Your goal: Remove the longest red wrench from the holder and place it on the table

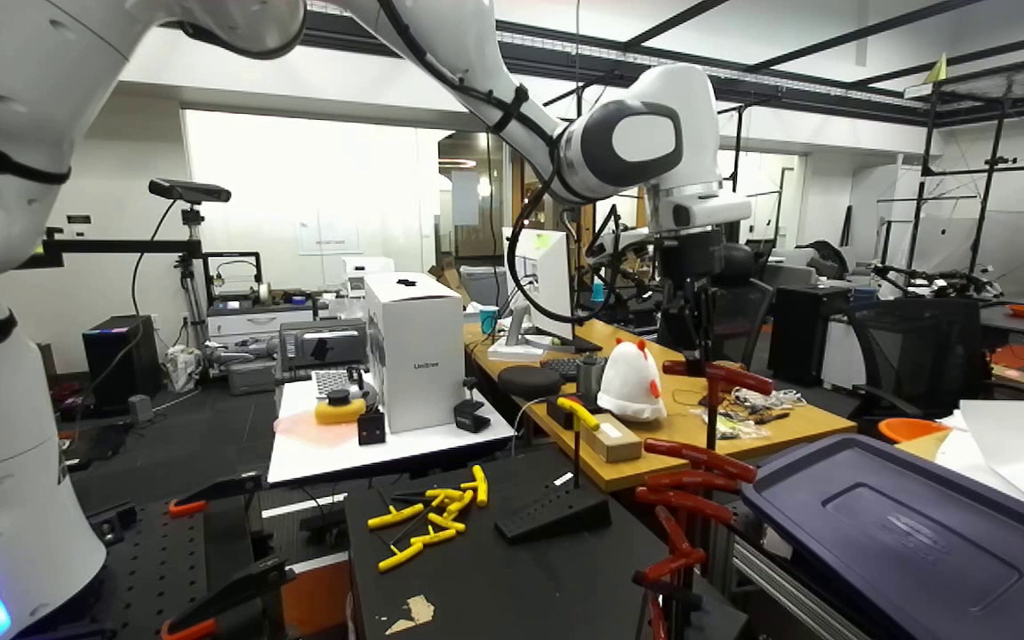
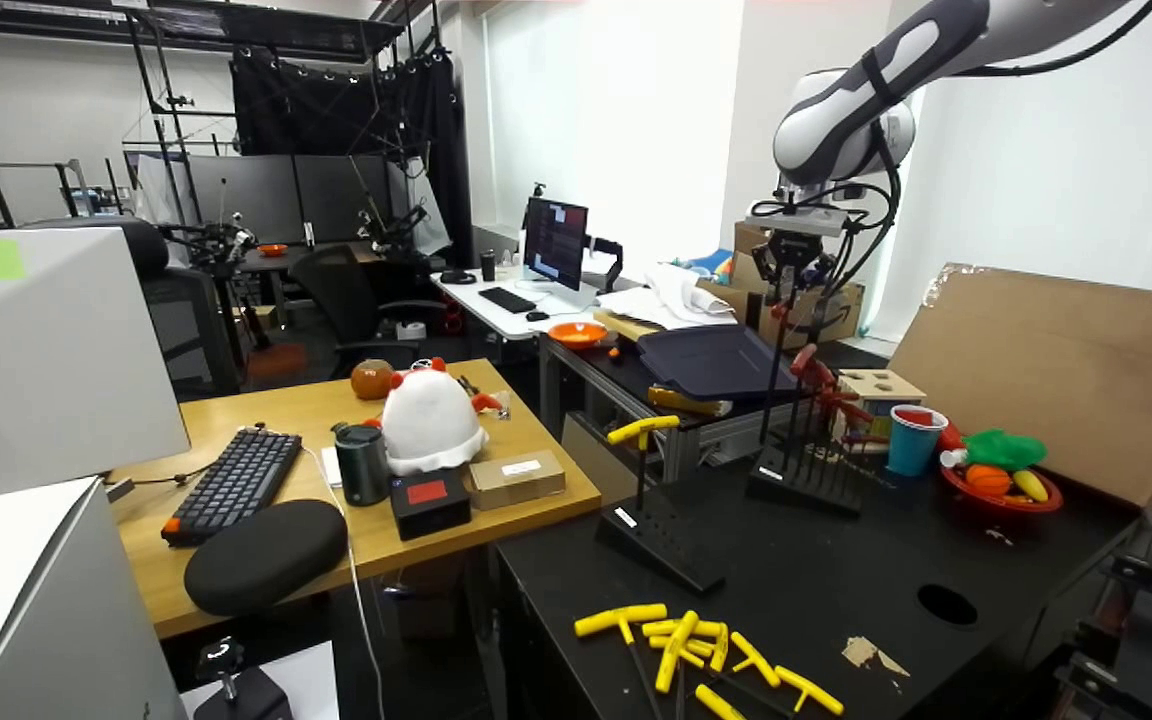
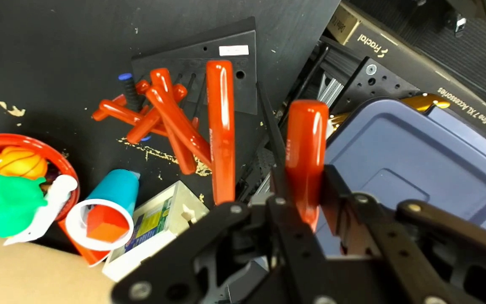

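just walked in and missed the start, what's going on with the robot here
A robot arm has its tool shut on a long red wrench, holding it roughly upright at the holder. It looks drawn out, though I can't tell whether its lower end is fully clear. It isn't laid on the table yet. Other red wrenches stand in the holder, and yellow-handled wrenches lie loose on the table.

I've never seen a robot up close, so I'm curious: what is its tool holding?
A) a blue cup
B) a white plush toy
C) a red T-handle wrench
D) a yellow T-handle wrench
C: in the wrist view the tool is closed on the handle of a red T-handle wrench, whose dark shaft hangs below in an exterior view.
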